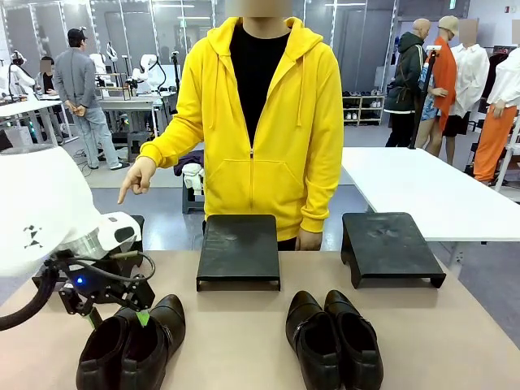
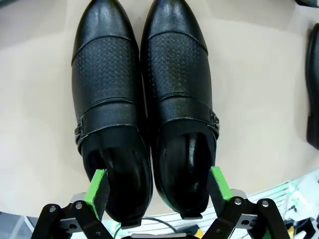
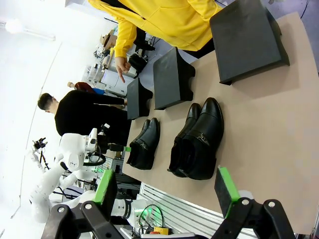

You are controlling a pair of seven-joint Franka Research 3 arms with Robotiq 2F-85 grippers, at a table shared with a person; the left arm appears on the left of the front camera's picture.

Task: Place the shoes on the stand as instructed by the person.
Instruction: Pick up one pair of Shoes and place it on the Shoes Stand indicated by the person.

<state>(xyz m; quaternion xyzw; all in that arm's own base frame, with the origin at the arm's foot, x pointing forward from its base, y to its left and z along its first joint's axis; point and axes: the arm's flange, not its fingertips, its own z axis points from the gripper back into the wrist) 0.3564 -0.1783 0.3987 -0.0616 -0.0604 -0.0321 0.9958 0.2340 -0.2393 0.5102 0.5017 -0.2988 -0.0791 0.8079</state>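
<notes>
Two pairs of dark glossy shoes stand on the tan table. The left pair (image 1: 134, 345) (image 2: 144, 99) (image 3: 143, 143) lies under my left gripper (image 1: 118, 318) (image 2: 158, 186), which is open, its green pads over the two heels. The right pair (image 1: 333, 340) (image 3: 197, 142) stands alone at the front. My right gripper (image 3: 165, 191) hangs open high above the table with nothing between its fingers. The person (image 1: 256, 122) in a yellow hoodie stands at the far side and points a hand (image 1: 134, 183) (image 3: 121, 67) down toward the left stand (image 3: 137, 97), which my left arm mostly hides in the front view.
A black middle stand (image 1: 238, 250) (image 3: 172, 77) and a right stand (image 1: 390, 246) (image 3: 246, 40) sit along the far edge of the table (image 1: 244, 341). The person's other hand (image 1: 309, 240) rests by the middle stand. A white table (image 1: 422, 187) stands behind at the right.
</notes>
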